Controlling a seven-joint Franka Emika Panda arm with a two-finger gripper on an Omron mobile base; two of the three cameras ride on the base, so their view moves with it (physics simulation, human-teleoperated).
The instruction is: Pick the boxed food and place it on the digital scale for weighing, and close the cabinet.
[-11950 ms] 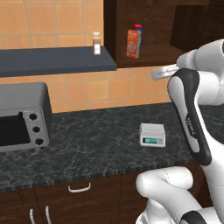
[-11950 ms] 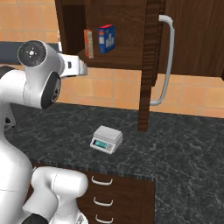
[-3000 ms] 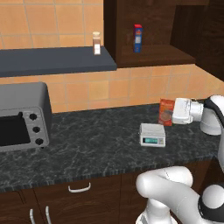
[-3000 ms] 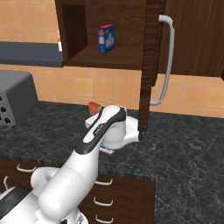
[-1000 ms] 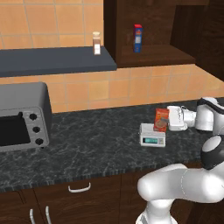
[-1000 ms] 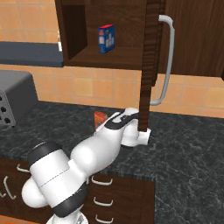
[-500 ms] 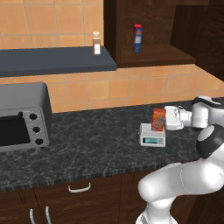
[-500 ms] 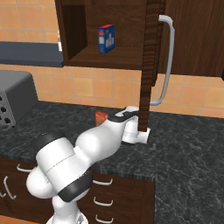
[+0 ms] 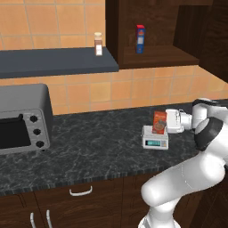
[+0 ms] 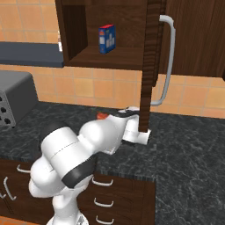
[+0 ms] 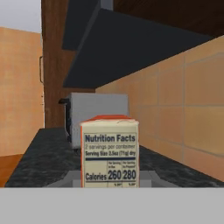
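In the left base view, your gripper is clamped on the boxed food, holding it upright right over the top plate of the digital scale; you cannot tell from here whether the box bottom touches the plate. The scale sits on the dark counter, nearer its front edge than the tiled wall, with open countertop stretching left of it as far as the toaster oven. Above, the open cabinet holds one slim blue carton on its shelf, near the left wall of the compartment, with bare shelf to its right. A small bottle stands at the right end of the grey shelf beside the cabinet.

In the right base view, the cabinet door stands swung out toward you, edge on, its silver bar handle facing right. The door's lower edge hangs just above the wrist, and only a corner of the boxed food peeks out behind the arm. The blue carton is alone in the compartment.

In the hand view, the boxed food sits centred between the fingers, nutrition panel facing you, with the toaster oven well beyond it along the counter.
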